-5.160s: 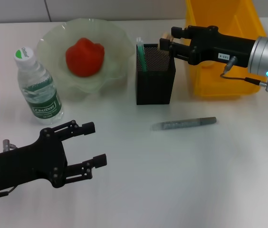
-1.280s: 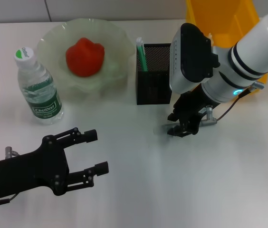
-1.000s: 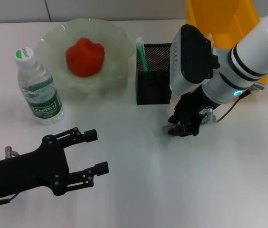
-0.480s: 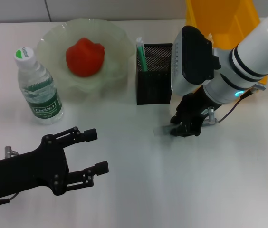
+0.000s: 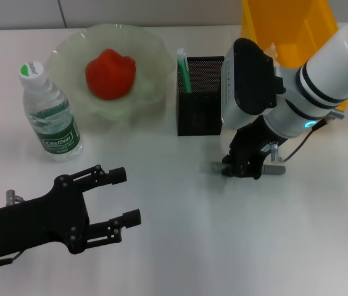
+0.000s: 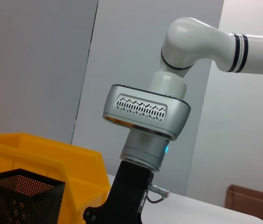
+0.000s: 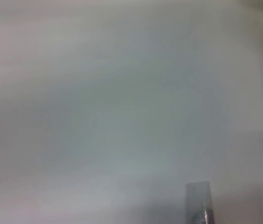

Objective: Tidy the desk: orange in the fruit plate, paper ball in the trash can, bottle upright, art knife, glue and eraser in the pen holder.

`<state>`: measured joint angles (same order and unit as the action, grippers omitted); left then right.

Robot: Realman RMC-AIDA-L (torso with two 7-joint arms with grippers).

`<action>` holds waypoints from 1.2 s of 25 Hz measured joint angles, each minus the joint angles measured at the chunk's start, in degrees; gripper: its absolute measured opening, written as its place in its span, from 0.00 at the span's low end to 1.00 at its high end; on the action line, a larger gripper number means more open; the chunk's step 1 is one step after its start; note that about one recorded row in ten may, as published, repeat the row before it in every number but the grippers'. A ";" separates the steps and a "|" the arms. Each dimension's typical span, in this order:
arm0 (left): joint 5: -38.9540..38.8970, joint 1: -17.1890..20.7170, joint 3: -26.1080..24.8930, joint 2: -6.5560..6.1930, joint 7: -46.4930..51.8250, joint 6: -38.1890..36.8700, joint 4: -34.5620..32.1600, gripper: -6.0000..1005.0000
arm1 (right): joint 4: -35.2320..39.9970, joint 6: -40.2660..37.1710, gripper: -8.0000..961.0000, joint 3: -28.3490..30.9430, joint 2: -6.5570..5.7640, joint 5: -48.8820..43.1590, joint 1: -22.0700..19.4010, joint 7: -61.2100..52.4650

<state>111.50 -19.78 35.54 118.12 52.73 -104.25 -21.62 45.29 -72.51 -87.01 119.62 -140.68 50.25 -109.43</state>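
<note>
My right gripper (image 5: pixel 243 165) has swung from the pen holder (image 5: pixel 201 95) down onto the grey art knife (image 5: pixel 218 167) lying on the surface (image 5: pixel 180 246); probably pinching it, I cannot tell. An off-centre grip could let it swivel. Left gripper (image 5: pixel 113 197) hovers spread, idle.

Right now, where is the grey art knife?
In the head view the art knife lies flat on the table, right of centre, just in front of the black pen holder, mostly hidden beneath the right gripper.
</note>
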 joint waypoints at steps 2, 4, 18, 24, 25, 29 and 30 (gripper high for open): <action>-0.05 0.00 0.04 0.00 0.00 0.01 -0.01 0.78 | 0.23 -0.33 0.18 0.29 0.00 0.28 0.01 -0.01; -0.06 0.00 0.05 0.00 0.00 0.02 -0.12 0.78 | 1.57 -1.06 0.17 1.19 -0.10 2.02 -0.38 -0.03; 0.03 -0.04 0.41 0.00 -0.55 -0.92 -0.53 0.78 | 7.38 -15.65 0.16 22.14 -0.45 28.50 -10.04 13.23; -0.04 -0.35 0.14 0.26 -1.42 -0.68 0.00 0.78 | -8.72 -14.11 0.16 30.57 -0.50 46.71 -14.06 23.67; -0.04 -0.35 0.14 0.26 -1.42 -0.68 0.00 0.78 | -8.72 -14.11 0.16 30.57 -0.50 46.71 -14.06 23.67; -0.04 -0.50 0.40 0.32 -1.48 -0.66 0.06 0.78 | -18.75 -13.89 0.16 39.38 -0.68 53.73 -14.04 21.94; -0.04 -0.50 0.40 0.32 -1.48 -0.66 0.06 0.78 | -20.43 -13.73 0.16 41.11 -0.69 55.22 -14.21 20.81</action>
<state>111.46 -20.27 35.94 118.45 51.26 -104.91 -21.56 24.85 -86.24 -45.90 118.93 -85.46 36.04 -88.62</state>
